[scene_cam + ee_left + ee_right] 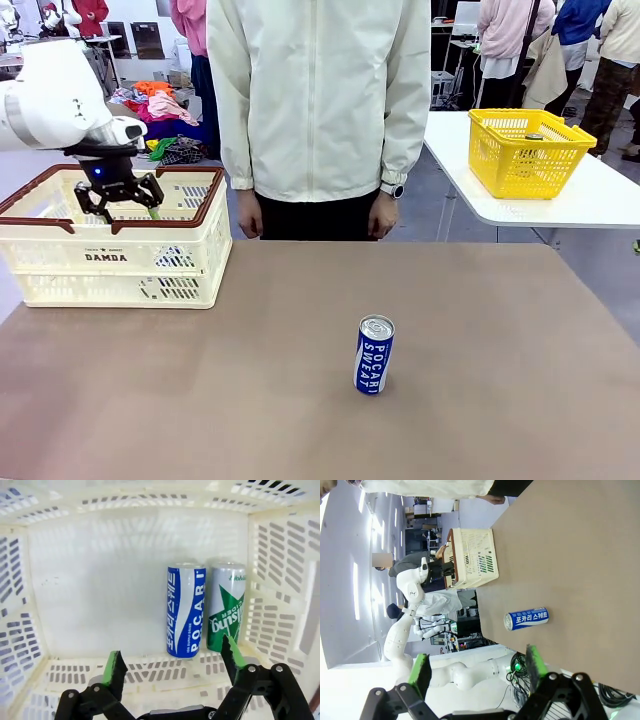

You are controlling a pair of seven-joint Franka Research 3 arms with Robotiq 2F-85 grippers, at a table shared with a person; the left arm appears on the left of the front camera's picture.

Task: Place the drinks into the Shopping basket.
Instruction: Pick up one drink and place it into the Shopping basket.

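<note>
Front view: my left gripper (120, 203) hangs low inside the brown rim of the basket (120, 257), pointing down. Its fingers are spread with nothing between them. I sit this low because drinks should be set in, not dropped. The lone can (374, 355) stands upright in the middle of the table (500, 380), well apart from the basket. It is slim and blue with white lettering and a silver top, and it is free on every side for a grasp.

Left wrist view: past my spread fingers, a blue can (186, 611) and a green can (226, 607) sit side by side in a corner. Tucked there, they leave room for the next one. Since I point downward, I take them to be lying on the basket's floor, though from this angle they might be standing.

Right wrist view: my right gripper (477, 665) is wide apart and empty, and it faces the lone can (526, 618). The can looks sideways only because my wrist is rolled.
</note>
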